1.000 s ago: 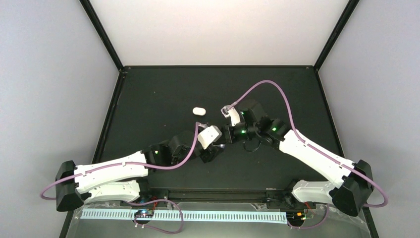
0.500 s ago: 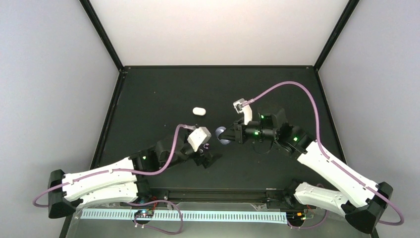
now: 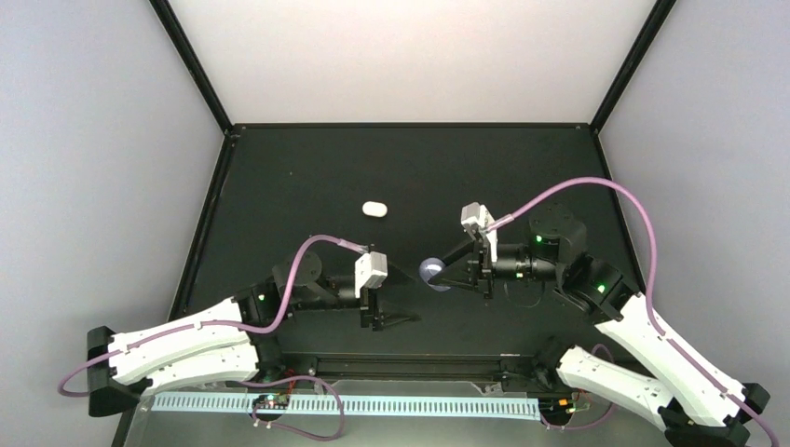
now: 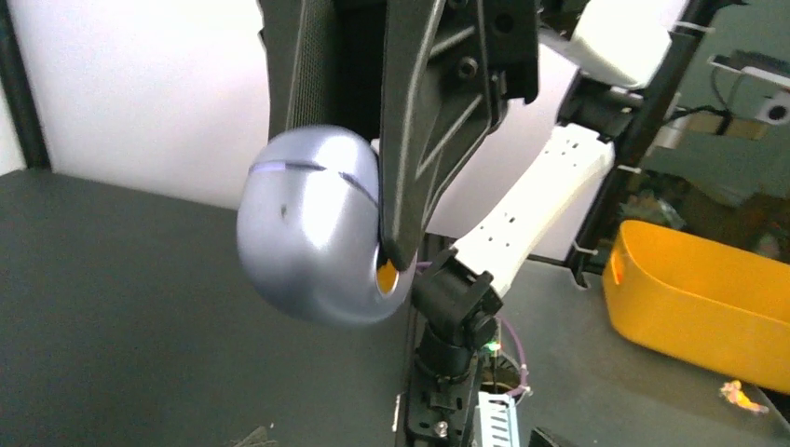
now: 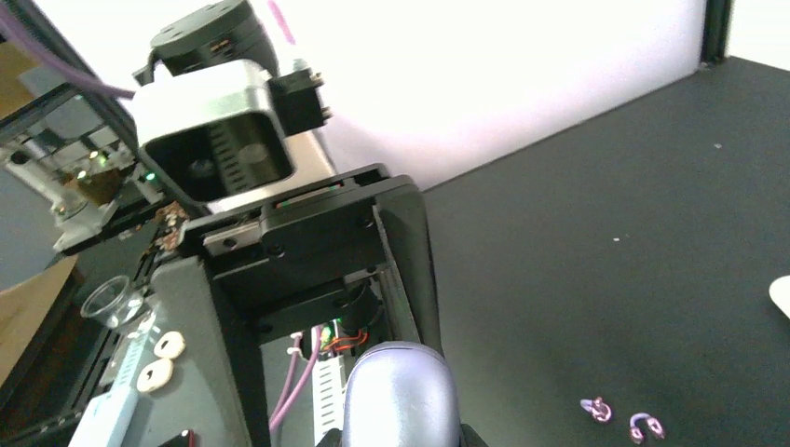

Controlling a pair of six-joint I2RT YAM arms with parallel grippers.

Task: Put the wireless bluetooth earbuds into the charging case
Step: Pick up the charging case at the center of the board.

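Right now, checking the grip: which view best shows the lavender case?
Left wrist: the lavender case fills it, seam visible, pinched by the right gripper. Top: small blob; right wrist, only its end.

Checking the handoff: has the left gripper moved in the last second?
Yes. The left gripper has drawn back toward the near edge of the table, and a little to the left.

You have a lavender case (image 4: 312, 228), two lilac buds (image 5: 596, 408) on the black table (image 3: 279, 177), a white pill (image 3: 374, 209) farther off, and purple cables (image 3: 578, 186).
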